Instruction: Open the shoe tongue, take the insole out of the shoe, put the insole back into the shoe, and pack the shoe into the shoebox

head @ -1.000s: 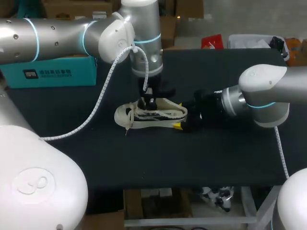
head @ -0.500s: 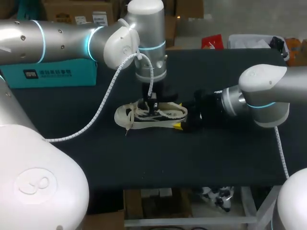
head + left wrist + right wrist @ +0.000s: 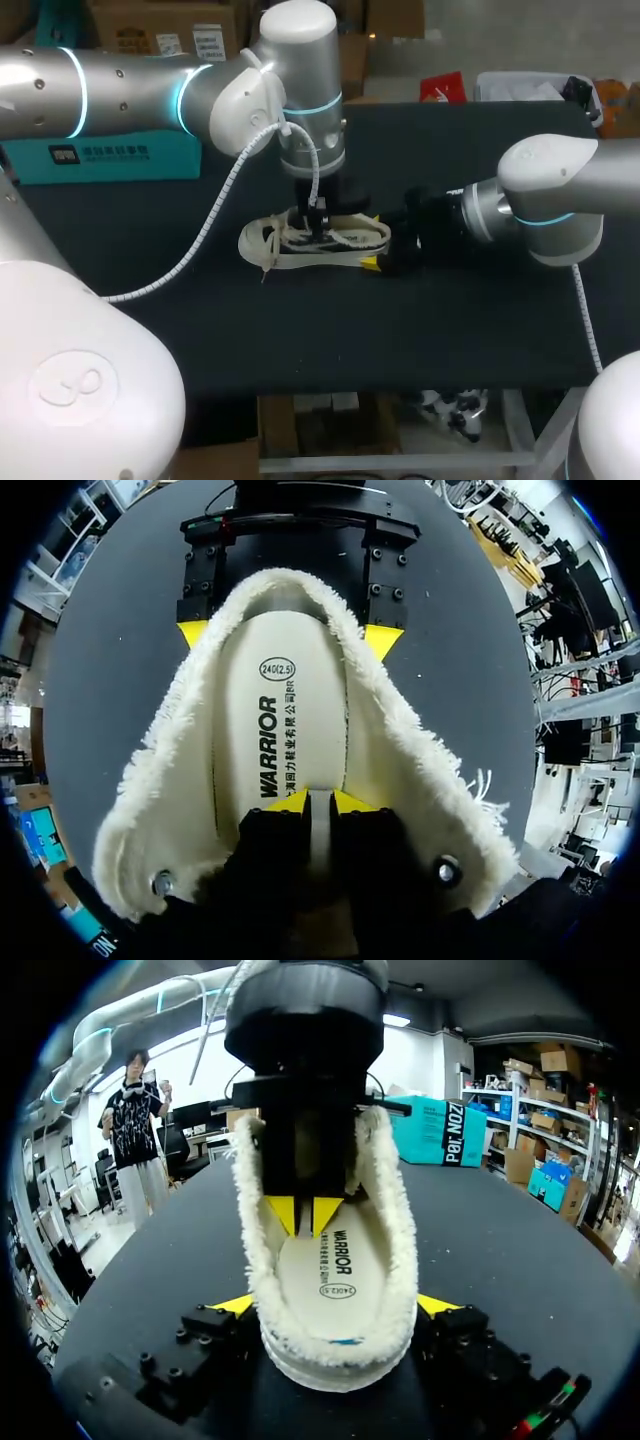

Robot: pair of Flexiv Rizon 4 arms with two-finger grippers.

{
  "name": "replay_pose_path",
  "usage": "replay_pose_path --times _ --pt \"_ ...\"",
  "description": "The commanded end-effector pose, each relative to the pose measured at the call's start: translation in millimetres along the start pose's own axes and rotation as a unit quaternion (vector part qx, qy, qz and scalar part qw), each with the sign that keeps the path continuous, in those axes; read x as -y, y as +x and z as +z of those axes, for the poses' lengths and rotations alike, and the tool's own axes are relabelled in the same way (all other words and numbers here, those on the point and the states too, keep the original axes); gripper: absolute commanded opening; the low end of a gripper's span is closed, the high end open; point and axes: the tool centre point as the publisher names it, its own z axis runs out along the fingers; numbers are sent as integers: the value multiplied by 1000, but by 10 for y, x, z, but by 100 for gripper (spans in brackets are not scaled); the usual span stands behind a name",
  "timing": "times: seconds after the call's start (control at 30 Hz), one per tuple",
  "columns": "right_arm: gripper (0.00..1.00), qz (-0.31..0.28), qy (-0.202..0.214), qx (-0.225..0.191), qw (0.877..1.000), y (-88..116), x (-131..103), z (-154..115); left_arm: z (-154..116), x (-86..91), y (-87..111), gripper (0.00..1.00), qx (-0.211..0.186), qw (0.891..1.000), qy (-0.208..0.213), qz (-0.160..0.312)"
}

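Head view good for layout only: shoe upright mid-table, toe and loose laces toward the left arm's side, heel toward the right arm's side. Teal shoebox at the table's far-left back, well apart from the shoe. Can't make out the left fingertips there, hidden inside the shoe.

Left wrist view, looking straight down into the shoe opening: insole flat inside, heel end with its print exposed, fuzzy cream lining all round it. Own left gripper inside the opening about mid-length, tips slightly apart with a thin pale strip showing in the gap, reads as insole. So opening at the insole. Also shows the right gripper ahead at the heel, one yellow tip against each outer side of the shoe.

Right wrist view, from the opposite end, low over the table: heel of the shoe directly between own fingers, touching both, so grasping the shoe by the heel. Left gripper down from above into the opening, tips on the insole just past the size print, toward the toe. Shoebox beyond the shoe, off to one side, not touching it.
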Motion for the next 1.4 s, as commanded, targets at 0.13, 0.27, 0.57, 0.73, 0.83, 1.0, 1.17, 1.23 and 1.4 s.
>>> replay_pose_path --times 0.13,0.27,0.57,0.73,0.83,1.0,1.17,1.23,1.4 --pt "0 0 -2 0 1000 -15 35 24 363 51 12 35 0 1000 -2 12" --pt "0 0 -2 0 1000 -15 35 24 425 97 -12 34 1 1000 -11 14" --pt "0 0 -2 0 1000 -15 35 24 774 137 -166 32 44 998 -35 -8" --pt "0 0 -2 0 1000 -15 35 24 981 116 -343 31 76 996 -41 -12" --pt "0 0 -2 0 1000 -15 35 24 1095 99 -441 31 91 995 -42 -14" --pt "0 0 -2 0 1000 -15 35 24 1214 16 -649 29 99 995 -33 -3" --pt "0 0 -2 0 1000 -15 35 24 1291 -69 -857 13 105 994 -30 -6" --pt "0 0 -2 0 1000 -15 35 24 1316 -86 -946 5 106 994 -30 -6" --pt "0 0 -2 0 1000 -15 35 24 1216 -124 -974 0 94 995 -18 8"
